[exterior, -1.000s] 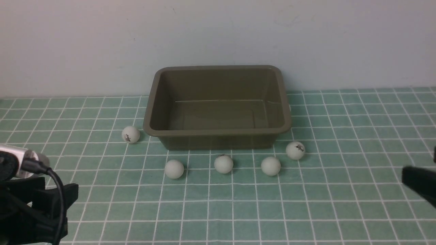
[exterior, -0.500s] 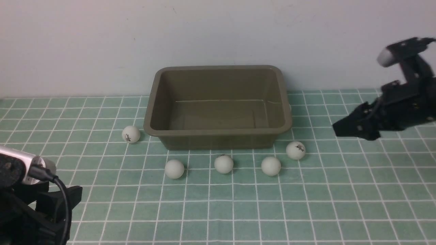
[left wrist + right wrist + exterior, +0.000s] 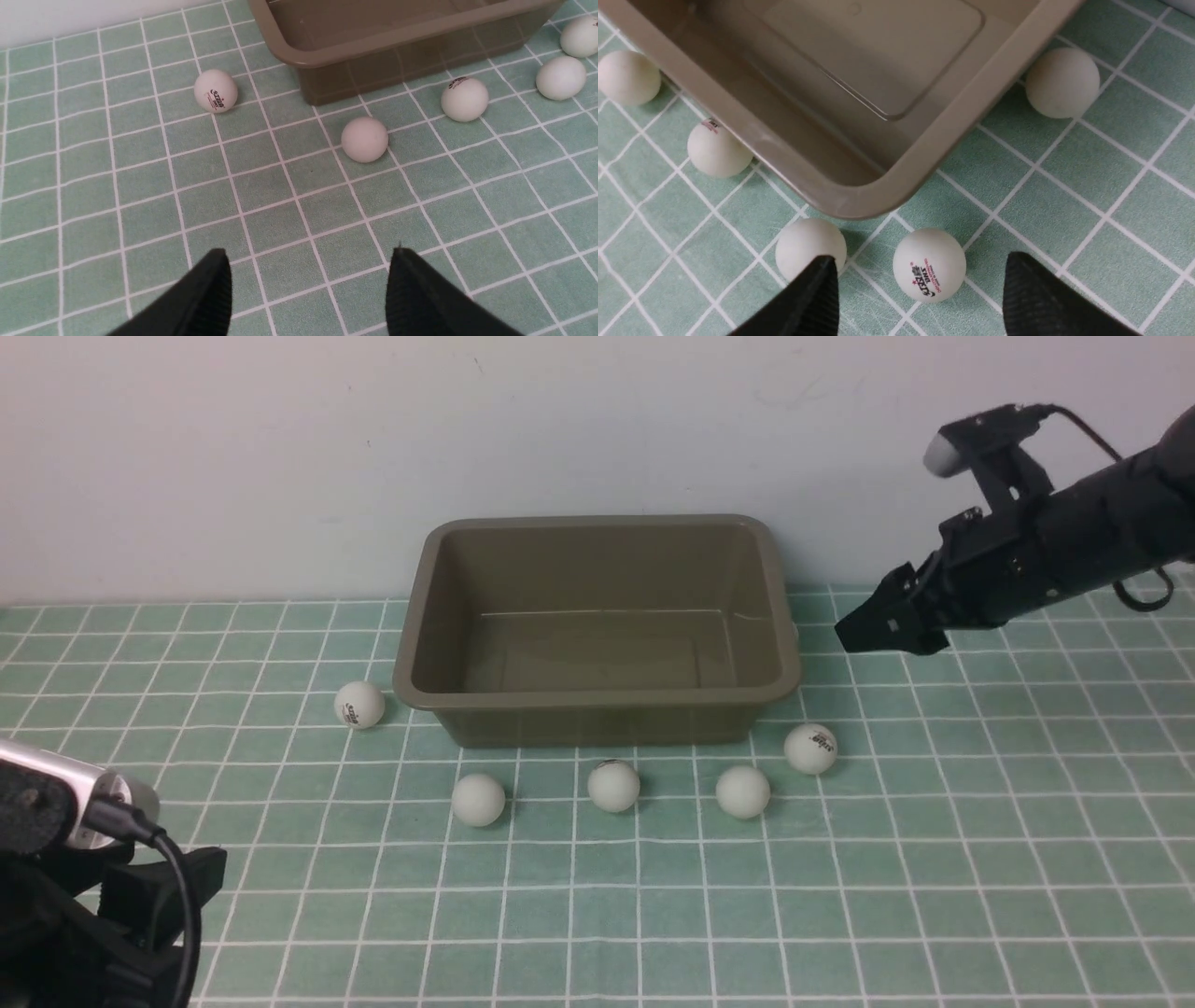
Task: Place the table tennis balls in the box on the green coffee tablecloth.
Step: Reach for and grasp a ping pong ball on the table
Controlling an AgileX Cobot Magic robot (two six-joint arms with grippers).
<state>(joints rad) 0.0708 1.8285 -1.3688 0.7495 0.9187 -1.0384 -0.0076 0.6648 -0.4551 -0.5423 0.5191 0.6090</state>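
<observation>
Five table tennis balls [image 3: 613, 785] lie on the green coffee tablecloth [image 3: 934, 896], along the near side of the box [image 3: 597, 723], whose long axis runs left to right. To its right hangs the right gripper [image 3: 851, 635], jaws apart, empty; the left gripper [image 3: 308, 254], near left, is spread wide and empty.

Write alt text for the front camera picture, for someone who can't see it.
An empty olive-brown box sits on a green checked tablecloth, with five white table tennis balls around its near side, none inside. The right claw hangs in the air to the right of the box, holding nothing; the left arm sits low in the near left corner.
</observation>
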